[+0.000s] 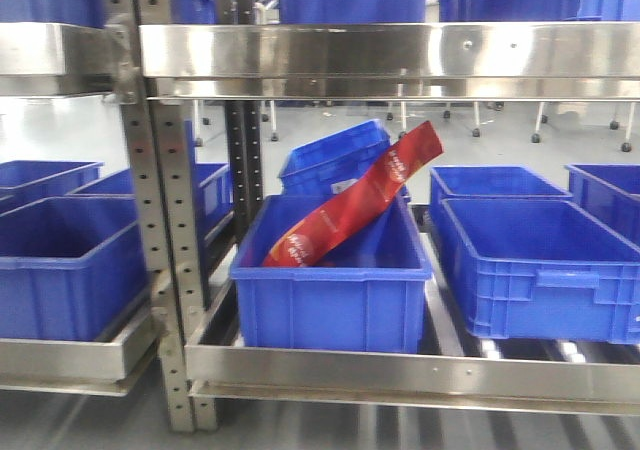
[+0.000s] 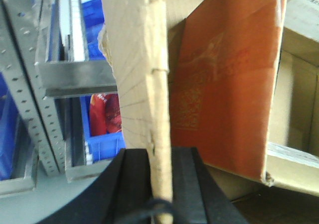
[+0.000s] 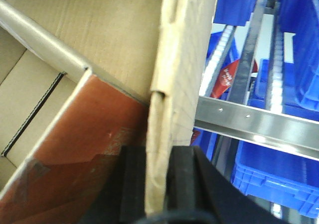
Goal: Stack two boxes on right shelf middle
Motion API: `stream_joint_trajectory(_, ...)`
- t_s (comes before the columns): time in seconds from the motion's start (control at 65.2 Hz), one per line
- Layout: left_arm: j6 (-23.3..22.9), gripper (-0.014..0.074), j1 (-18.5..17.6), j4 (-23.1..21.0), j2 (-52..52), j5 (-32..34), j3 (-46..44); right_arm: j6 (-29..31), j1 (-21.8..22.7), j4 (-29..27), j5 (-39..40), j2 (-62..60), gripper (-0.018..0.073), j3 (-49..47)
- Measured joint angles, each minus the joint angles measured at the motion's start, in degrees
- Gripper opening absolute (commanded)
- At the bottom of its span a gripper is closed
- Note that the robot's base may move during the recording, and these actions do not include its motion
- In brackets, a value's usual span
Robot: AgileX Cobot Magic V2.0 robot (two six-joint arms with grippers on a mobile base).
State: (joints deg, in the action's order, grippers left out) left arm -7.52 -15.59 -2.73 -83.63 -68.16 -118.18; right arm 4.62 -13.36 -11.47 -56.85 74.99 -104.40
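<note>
Left gripper (image 2: pixel 160 176) and right gripper (image 3: pixel 158 176) are each pinching a thin wall of one box (image 2: pixel 132 74), holding it off the shelf (image 1: pixel 400 375), before its front edge. The card is looking light but bendy, so gripping near corners is seeming safer. A second box is showing inside the held one. Many bins (image 1: pixel 330 290) and one packet (image 1: pixel 360 205) are sitting there.

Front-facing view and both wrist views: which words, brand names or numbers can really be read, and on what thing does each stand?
Red packet in the blue bin: white logo and print, too blurred to read.
Orange panel on the second box: pale print, too faint to read.
Nothing can be quoted as legible text.
</note>
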Motion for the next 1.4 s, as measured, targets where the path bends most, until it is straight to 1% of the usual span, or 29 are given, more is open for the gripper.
stream_joint_trajectory(1.396, 0.0, -0.0111, 0.0, 0.12, 0.0, 0.0, 0.0, 0.0, 0.0, 0.0, 0.0, 0.0, -0.0153, 0.0)
